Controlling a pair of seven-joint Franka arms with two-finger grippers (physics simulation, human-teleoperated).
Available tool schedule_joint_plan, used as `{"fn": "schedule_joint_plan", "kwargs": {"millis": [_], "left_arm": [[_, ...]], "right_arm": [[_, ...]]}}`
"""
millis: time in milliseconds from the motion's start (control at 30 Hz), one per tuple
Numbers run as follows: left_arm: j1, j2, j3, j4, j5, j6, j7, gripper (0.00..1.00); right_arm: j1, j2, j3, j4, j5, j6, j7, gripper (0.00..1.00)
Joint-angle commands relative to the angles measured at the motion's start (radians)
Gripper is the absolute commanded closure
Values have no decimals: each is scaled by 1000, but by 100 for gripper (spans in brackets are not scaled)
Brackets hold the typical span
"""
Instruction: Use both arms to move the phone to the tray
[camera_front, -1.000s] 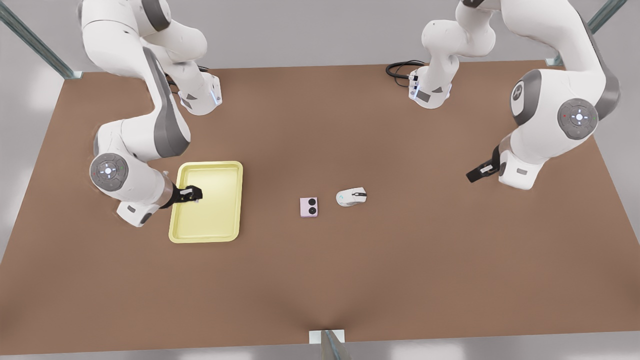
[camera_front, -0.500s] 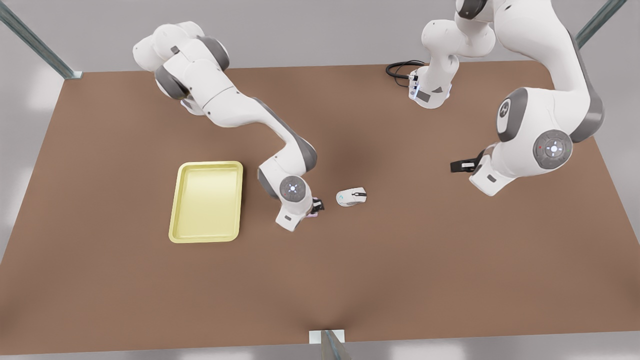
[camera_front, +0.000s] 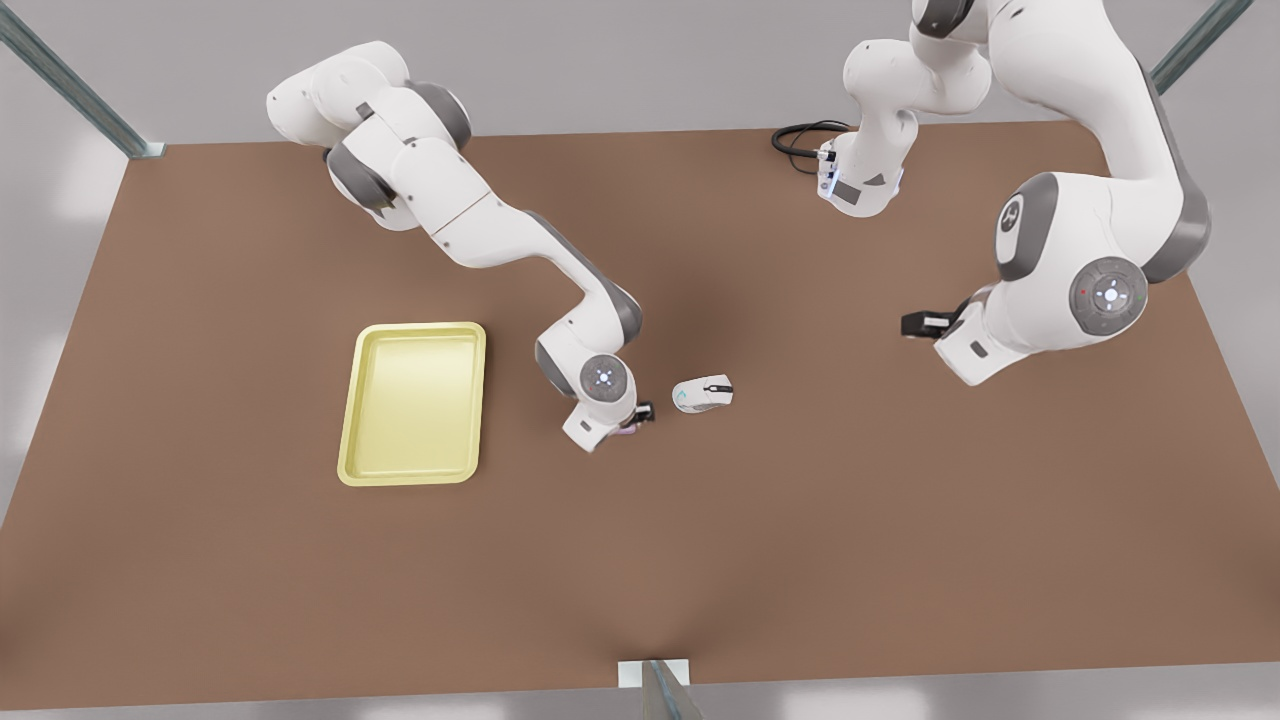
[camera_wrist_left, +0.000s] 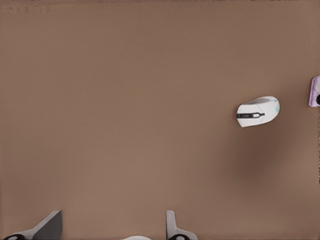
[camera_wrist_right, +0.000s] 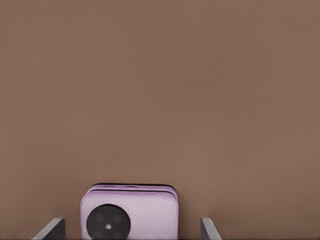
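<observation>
The pale pink phone lies flat on the brown table, one black circle of its face showing. My right gripper is open, one finger on each side of the phone and a small gap at both. In the front view this gripper is low over the phone, which the wrist mostly hides. My left gripper hangs open above the table at the front view's right, far from the phone. The pale yellow tray sits at the front view's left with nothing in it.
A white computer mouse lies just to the front view's right of the phone, close to the right gripper; the left wrist view shows this mouse too. A black cable coils at the back by one arm's base.
The right arm swung from over the tray across to the phone, then settled slightly lower around it. The left gripper drifted a little toward the front view's left.
</observation>
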Motion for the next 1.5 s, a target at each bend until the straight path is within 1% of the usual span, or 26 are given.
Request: {"fn": "schedule_joint_plan", "kwargs": {"millis": [0,233,333,867,933,967,1067,1100,1133,1200,1233,1267,1333,1400,1433,1467], "left_arm": [[0,-4,0,14,-12,-3,116,0],[-3,-34,9,18,8,5,87,0],[-2,-32,9,18,6,5,88,0],[-2,-29,4,29,6,3,82,0],[-2,-31,4,29,5,3,82,0],[-2,-31,4,29,5,3,79,0],[-3,-31,4,32,5,3,74,0],[-3,-32,3,34,5,3,74,0],[-2,-32,4,34,5,3,76,0],[-3,-32,4,34,5,5,76,0],[-3,-31,4,34,5,5,76,0],[-3,-31,3,32,5,3,76,0],[-2,-31,3,32,6,3,77,0],[-2,-31,4,32,8,2,76,0],[-2,-31,4,32,10,2,76,0],[-3,-31,4,32,19,3,73,0]], "right_arm": [[0,-8,0,-26,1,17,-69,0],[4,-22,2,-40,-5,17,-160,0],[34,-11,2,-37,-7,30,-163,0],[35,-5,-6,-58,-28,63,-200,0],[35,-5,-4,-58,-27,71,-198,14],[35,-5,-4,-57,-27,71,-198,18],[30,-13,-4,-51,-25,69,-200,20],[20,-39,-4,-51,-24,56,-201,20],[-29,-99,-1,-72,-18,34,-216,19],[-172,-248,0,-204,-16,-7,-360,19],[-247,-300,-1,-245,-16,-50,-448,19],[-307,-356,-1,-321,-16,-49,-526,19],[-400,-470,-1,-494,-16,-32,-634,18],[-448,-588,-1,-660,-16,-17,-678,18],[-466,-652,-4,-762,-16,29,-713,18],[-523,-676,-4,-827,-16,75,-782,18]]}}
